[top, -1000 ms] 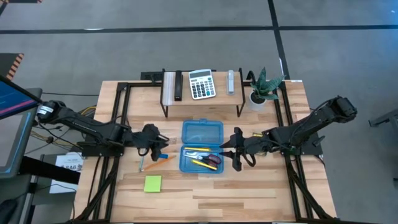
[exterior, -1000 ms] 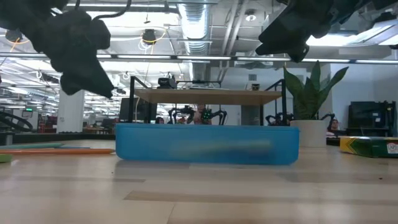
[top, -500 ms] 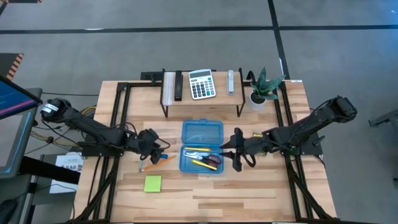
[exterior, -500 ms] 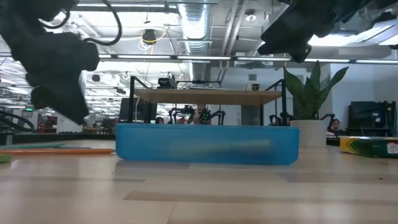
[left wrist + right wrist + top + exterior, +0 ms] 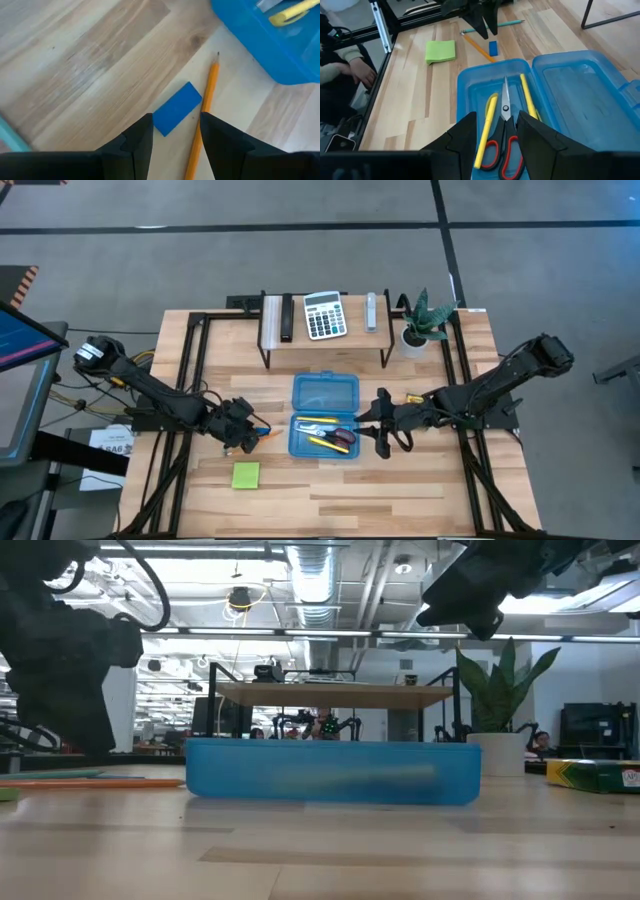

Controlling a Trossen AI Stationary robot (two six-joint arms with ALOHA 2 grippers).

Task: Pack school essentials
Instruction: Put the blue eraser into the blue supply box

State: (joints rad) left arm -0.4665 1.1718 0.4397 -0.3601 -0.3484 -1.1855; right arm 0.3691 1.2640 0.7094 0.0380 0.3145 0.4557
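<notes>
Left gripper (image 5: 172, 131), open and empty, hangs over my blue eraser (image 5: 177, 108), whose long axis slants at an angle to the orange pencil (image 5: 204, 112) touching it.

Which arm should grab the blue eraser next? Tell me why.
Left. The left gripper hangs open right over the blue eraser, beside the orange pencil; the right gripper is over the box.

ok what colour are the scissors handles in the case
Red. The scissors lie in the blue case, clearest in the right wrist view.
</notes>
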